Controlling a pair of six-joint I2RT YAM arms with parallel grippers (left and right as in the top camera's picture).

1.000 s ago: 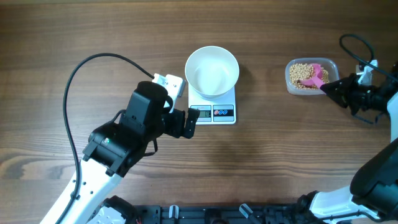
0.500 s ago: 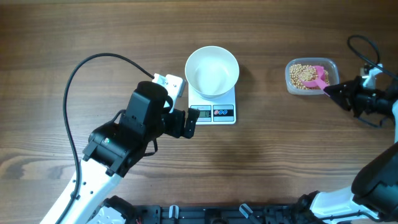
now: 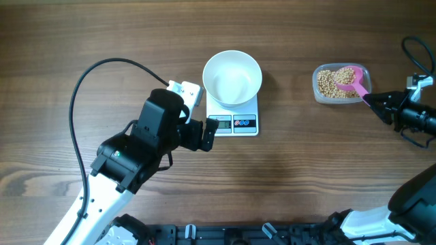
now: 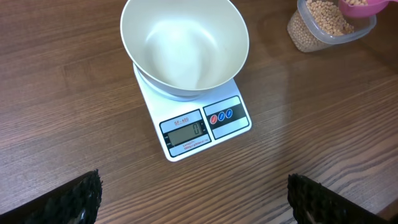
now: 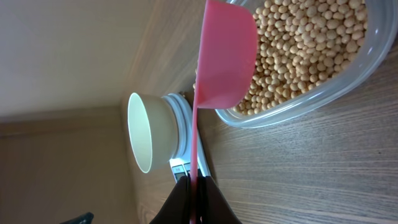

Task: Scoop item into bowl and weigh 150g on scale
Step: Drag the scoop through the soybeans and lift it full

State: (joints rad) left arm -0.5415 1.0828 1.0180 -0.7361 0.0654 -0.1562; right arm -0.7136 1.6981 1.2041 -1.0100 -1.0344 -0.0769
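Right gripper (image 3: 374,101): clenched on the thin flat handle of a pink plastic scoop (image 3: 349,75), fingers pinched together at the handle's end.
Scoop cup: straight ahead of the right fingertips, over the side of the tub nearest that gripper; the left wrist view shows beans in it. Whether it touches the beans below cannot be told.
Clear rounded-rectangular plastic tub (image 3: 318,94): just ahead of the right gripper, under the cup, standing on the brown wooden table (image 3: 306,170).
Small round tan beans (image 3: 330,83): heaped in the tub, just beyond the right fingertips.
Round plain white bowl (image 3: 232,78): well ahead of the right gripper, past the tub; close in front of the left gripper, upright on the scale, its inside showing only white.
Small white square digital scale (image 3: 245,124): under the bowl, its grey display and button panel facing the left gripper.
Left gripper (image 3: 202,135): released, jaws spread wide, grasping nothing, just short of the scale's front corner.
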